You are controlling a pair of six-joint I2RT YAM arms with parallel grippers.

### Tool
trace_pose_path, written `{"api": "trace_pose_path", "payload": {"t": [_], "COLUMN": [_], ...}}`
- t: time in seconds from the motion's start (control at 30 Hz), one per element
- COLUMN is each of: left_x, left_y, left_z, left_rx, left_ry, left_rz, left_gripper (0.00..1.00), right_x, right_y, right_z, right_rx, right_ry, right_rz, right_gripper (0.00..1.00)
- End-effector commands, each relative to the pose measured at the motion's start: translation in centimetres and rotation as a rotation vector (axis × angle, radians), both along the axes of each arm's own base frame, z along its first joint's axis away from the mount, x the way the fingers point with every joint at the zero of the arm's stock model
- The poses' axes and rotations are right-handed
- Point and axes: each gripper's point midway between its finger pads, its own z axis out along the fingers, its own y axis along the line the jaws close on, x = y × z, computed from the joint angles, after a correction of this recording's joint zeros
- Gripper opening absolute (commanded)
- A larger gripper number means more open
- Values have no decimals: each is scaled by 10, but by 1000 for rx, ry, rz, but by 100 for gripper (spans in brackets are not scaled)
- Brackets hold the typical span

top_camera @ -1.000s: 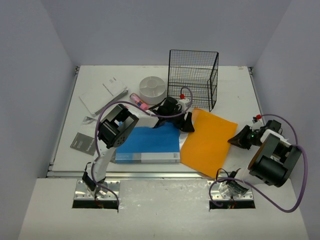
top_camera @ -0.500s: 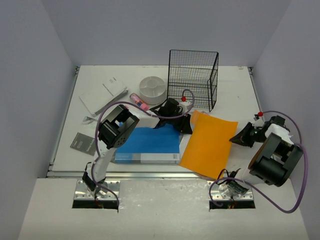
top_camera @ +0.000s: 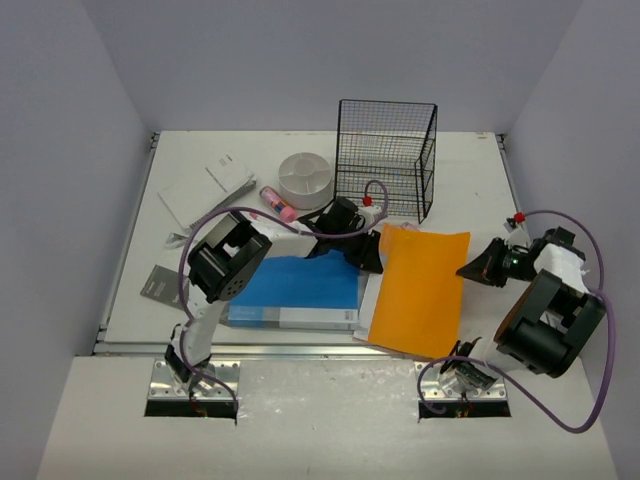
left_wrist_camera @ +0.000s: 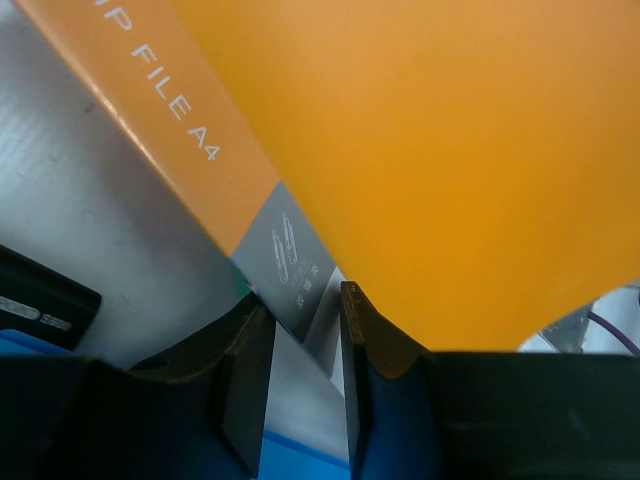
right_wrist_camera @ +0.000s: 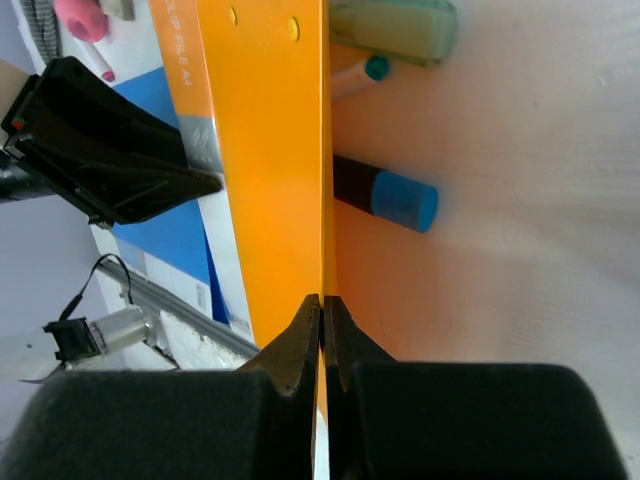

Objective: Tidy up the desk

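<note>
**Desk**: white top spanning the enclosure ahead of both arm bases, rail along the near edge. Clutter is spread over its left and middle.

**File**: orange, near the middle of the desk, just right of the blue folder and in front of the basket. It is held at 2 opposite edges.

**Left claw**: jaws stand at a narrow gap, with the grey label part of the file's spine clamped between them.

**Right claw**: jaws are pinched fully together on the free edge of the orange cover, which is seen edge-on.

**Step, as judged:** a 2-arm lift or shift of the file. Its destination cannot be told.

**Notes for doing it well:**
1. Both claws should be moved together at 1 pace. Unequal travel would probably buckle or crease the thin cover.
2. The left grip is on the spine only, so a slip is likely under a sideways pull. The file should be raised first, then carried.
3. A marker and a pen lie on the desk beside the raised cover. The cover should be kept high enough that they are not swept along.
4. The basket stands close behind the left claw, so clearance there should be watched.
</note>
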Motion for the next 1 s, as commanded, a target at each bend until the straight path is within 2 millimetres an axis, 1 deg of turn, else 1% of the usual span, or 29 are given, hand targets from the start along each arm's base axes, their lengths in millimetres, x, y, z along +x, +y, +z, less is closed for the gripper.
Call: {"api": "trace_pose_path", "payload": {"t": [0.0,0.03,0.1,0.17,0.33,0.47,0.53,0.77,0.87,0.97], "left_x": [-51,-52,-53,-55,-59,-60,-57,-52,-47,-35], "left_y": [-39,-38,-37,-37,-33,-29,-28,-28,-30,-30], "left_z": [97,106,117,122,136,150,155,161,166,175], "left_rx": [-222,-233,-248,-255,-281,-311,-309,-315,-323,-320], "left_ry": [-85,-103,-135,-157,-192,-242,-262,-290,-304,-339], "left_rz": [-201,-198,-192,-191,-188,-180,-166,-140,-118,-89], "left_gripper": [0,0,0,0,0,0,0,0,0,0], "right_x": [19,22,24,24,22,23,24,25,25,26], "right_y": [13,12,9,8,6,12,18,31,36,42], "right_z": [49,55,59,61,59,65,74,88,97,113], "right_rx": [57,39,7,-19,-67,-60,-31,-13,17,54], "right_ry": [-226,-255,-283,-304,-333,-400,-449,-523,-558,-613], "right_rz": [98,111,123,134,154,172,184,240,253,263], "right_gripper": [0,0,0,0,0,0,0,0,0,0]}}
